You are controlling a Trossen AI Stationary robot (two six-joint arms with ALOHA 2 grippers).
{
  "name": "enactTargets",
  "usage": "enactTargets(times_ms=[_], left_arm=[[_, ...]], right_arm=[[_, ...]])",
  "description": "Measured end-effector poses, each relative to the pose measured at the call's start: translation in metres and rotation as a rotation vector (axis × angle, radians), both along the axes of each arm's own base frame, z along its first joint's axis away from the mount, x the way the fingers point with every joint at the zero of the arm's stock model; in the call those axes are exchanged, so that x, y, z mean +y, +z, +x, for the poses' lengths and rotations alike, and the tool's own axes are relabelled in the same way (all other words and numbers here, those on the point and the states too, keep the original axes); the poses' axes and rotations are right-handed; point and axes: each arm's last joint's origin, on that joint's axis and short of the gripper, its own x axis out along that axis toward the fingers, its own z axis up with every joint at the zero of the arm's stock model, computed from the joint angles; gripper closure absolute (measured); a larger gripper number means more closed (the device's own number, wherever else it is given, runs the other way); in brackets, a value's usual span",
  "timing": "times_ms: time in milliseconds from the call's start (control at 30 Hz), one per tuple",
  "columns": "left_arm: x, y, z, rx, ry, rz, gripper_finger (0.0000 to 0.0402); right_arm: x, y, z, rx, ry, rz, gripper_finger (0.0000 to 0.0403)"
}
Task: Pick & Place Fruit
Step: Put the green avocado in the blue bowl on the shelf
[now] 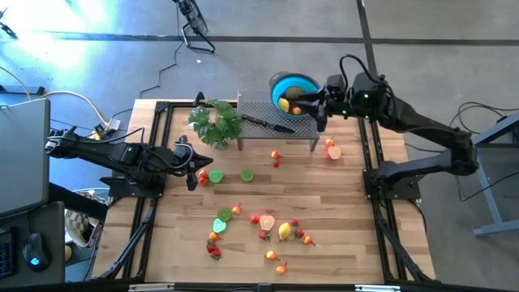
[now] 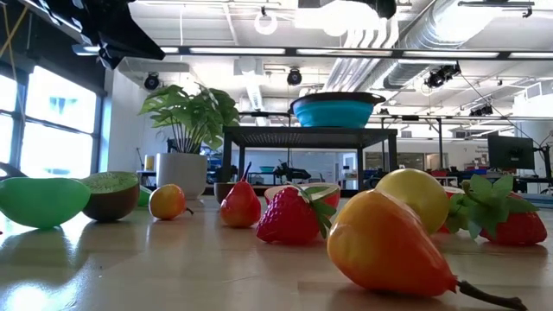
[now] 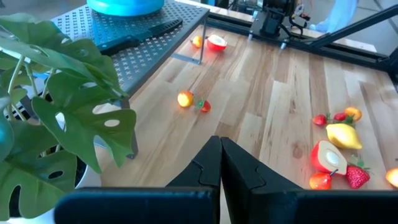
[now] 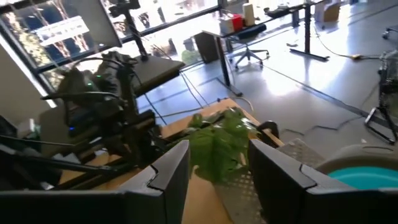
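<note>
Small toy fruits lie scattered on the wooden table: a lemon (image 1: 284,231), strawberries (image 1: 214,251), lime pieces (image 1: 216,175) and a peach half (image 1: 333,151). The blue bowl (image 1: 293,88) stands on a perforated metal stand (image 1: 259,109) at the far side, with a lemon (image 1: 284,104) and an orange piece (image 1: 298,109) inside it. My right gripper (image 1: 318,104) hovers at the bowl's right rim, open, with nothing between its fingers (image 4: 168,177). My left gripper (image 1: 191,167) stays shut above the table's left side, beside the lime pieces.
A leafy green plant (image 1: 216,122) stands at the stand's left end. A black-handled knife (image 1: 268,124) lies on the stand. Black frame rails (image 1: 154,162) run along the table's left and right sides. Bare wood lies between the stand and the near fruit cluster.
</note>
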Motion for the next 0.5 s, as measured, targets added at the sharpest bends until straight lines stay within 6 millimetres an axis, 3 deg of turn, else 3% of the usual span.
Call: enactTargets(times_ms=[267, 500], left_arm=[[-0.001, 0.006, 0.002, -0.072, -0.001, -0.015, 0.0402], [-0.001, 0.010, 0.004, -0.115, -0.005, -0.018, 0.0402]], right_arm=[[0.016, 0.006, -0.006, -0.050, 0.227, 0.129, 0.0247], [0.026, -0.007, -0.007, 0.067, 0.313, 0.350, 0.0247]])
